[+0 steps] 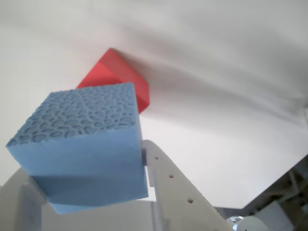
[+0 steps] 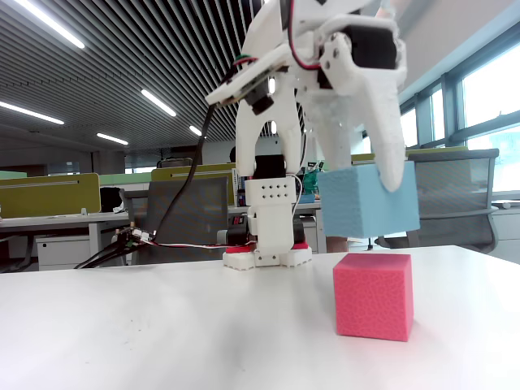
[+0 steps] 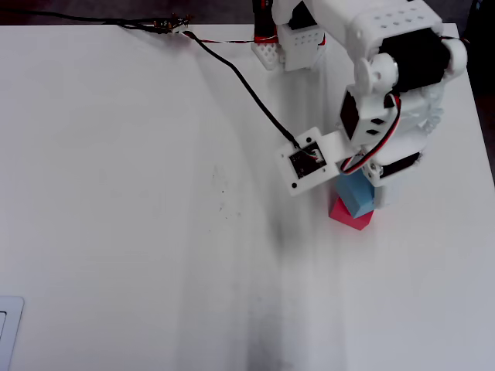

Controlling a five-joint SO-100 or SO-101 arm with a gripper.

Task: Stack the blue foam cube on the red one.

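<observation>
My gripper [image 2: 366,183] is shut on the blue foam cube [image 2: 368,200], which hangs in the air, clear of the table. In the wrist view the blue foam cube [image 1: 84,147] fills the lower left between the white fingers [image 1: 168,183]. The red one [image 2: 373,295] rests on the white table just below and slightly in front of the blue cube, with a gap between them. In the wrist view the red one [image 1: 120,72] shows past the blue cube's top edge. From overhead the blue foam cube [image 3: 356,192] partly covers the red one [image 3: 349,217], and the arm hides part of the blue one.
The arm's base [image 2: 268,223] stands at the table's far edge, with black and red cables [image 3: 232,73] running off to the left across the white table [image 3: 139,193]. A pale flat item [image 3: 8,325] lies at the overhead view's lower left edge.
</observation>
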